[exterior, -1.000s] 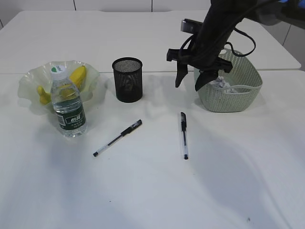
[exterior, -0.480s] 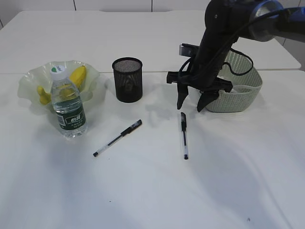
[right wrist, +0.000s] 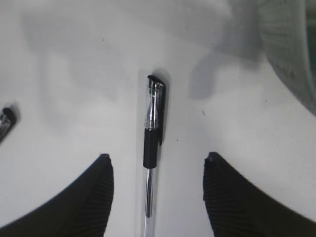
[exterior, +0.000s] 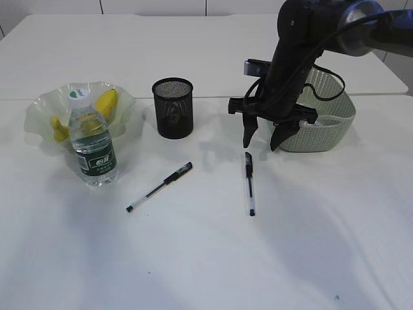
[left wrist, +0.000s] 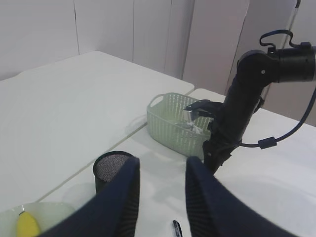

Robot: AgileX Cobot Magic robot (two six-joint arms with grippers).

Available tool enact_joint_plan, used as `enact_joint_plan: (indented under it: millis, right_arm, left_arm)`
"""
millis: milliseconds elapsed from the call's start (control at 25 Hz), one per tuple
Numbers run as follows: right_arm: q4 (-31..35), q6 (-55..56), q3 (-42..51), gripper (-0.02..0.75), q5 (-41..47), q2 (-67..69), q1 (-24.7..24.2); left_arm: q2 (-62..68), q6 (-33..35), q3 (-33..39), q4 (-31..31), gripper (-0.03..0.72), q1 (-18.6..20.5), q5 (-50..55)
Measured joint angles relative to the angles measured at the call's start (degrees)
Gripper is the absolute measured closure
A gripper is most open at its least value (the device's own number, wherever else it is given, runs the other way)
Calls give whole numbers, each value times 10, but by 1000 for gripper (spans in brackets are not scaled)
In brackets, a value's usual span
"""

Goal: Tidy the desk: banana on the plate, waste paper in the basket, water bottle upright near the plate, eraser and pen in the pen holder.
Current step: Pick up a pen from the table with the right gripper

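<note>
Since the earlier pictures, the right tool [exterior: 262, 142] has come down from beside the basket [exterior: 335, 132] and now hangs low over the bench [exterior: 206, 258], just above the cap end of the nearer pen [exterior: 249, 183]. Nothing on the bench has shifted.

Placement: the banana [exterior: 106, 103] lies on the plate [exterior: 45, 106] at roughly 10 o'clock of the bench. The water bottle [exterior: 92, 139] stands upright touching the plate's front edge. Crumpled paper [exterior: 303, 115] sits inside the basket at 2 o'clock. The pen holder [exterior: 172, 108] stands near 12 o'clock; whether the eraser is inside cannot be told through the mesh. By this reading, only the two pens remain. The second pen [exterior: 159, 186] lies at a slant, well apart toward 8 o'clock of the first.

Right tool: jaws stand wide and empty. In the right wrist view the pen [right wrist: 154, 143] runs lengthwise midway between the two fingers [right wrist: 89, 197], which straddle it without touching. This alignment suits a pinch across the barrel near the cap.

Arm pose: the right arm reaches in from 2 o'clock, forearm steeply inclined, wrist turned so the fingers point straight down.

Left tool [left wrist: 160, 197]: jaws narrowly parted, holding nothing, raised well clear and facing the basket.
</note>
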Motion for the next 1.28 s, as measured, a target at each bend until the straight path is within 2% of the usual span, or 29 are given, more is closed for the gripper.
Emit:
enact_joint_plan:
  millis: [1280]
  right_arm:
    - [-2,-3,0,311,0,13,0]
  left_arm:
    - [0,-15,0,0,487,0,0]
